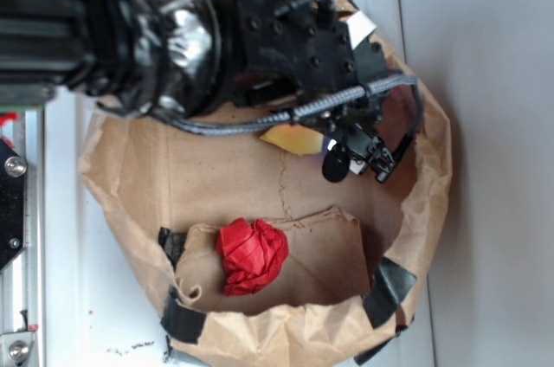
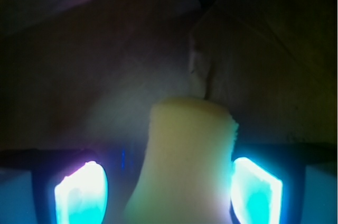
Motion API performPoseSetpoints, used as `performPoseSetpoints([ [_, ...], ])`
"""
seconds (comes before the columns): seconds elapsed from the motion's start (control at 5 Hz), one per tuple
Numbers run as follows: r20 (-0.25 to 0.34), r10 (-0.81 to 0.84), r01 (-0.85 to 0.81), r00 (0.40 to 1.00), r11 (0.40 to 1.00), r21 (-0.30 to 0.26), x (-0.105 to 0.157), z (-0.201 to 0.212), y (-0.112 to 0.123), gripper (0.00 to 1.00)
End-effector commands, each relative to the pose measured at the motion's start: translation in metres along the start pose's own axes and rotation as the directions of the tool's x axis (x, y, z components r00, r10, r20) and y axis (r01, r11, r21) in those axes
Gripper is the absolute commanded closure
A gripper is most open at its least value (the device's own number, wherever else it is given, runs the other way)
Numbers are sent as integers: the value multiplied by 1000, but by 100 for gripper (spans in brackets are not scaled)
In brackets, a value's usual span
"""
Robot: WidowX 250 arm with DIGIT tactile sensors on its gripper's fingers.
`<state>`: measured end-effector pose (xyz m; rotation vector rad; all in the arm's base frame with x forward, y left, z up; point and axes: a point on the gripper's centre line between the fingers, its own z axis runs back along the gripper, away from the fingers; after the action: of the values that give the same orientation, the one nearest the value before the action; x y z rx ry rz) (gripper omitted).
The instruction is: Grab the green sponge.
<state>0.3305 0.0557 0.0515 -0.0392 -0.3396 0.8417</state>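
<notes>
Bag [image 1: 130,177] of brown paper sat under the arm, rim rolled down. Gripper [image 2: 169,192] hung inside it, fingers [image 2: 82,192] spread apart, green sponge [image 2: 185,160] sitting right between them. Red cloth ball [image 1: 251,254] lay well off to one side.

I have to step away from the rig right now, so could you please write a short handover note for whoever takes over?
Gripper: low inside the brown paper bag, fingers on either side of the green sponge. The right one is close against the sponge and a gap shows at the left, so whether it has closed is unclear.
Sponge: pale yellow, between the fingers in the wrist view; only a sliver shows under the arm in the exterior view.
Red cloth ball: lies apart on the bag floor, untouched.
Done: approach and lining up on the sponge.
Left: confirm a firm grip, then lift the sponge.
</notes>
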Motion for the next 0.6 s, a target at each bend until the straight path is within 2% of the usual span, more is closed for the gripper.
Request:
performPoseSetpoints([
  [0.0, 60, -14, 16, 998, 999, -34, 6, 10, -2, 0],
  [0.2, 47, -18, 20, 999, 999, -32, 6, 12, 0, 100],
  [0.4, 43, -17, 19, 999, 999, -32, 6, 14, 1, 100],
])
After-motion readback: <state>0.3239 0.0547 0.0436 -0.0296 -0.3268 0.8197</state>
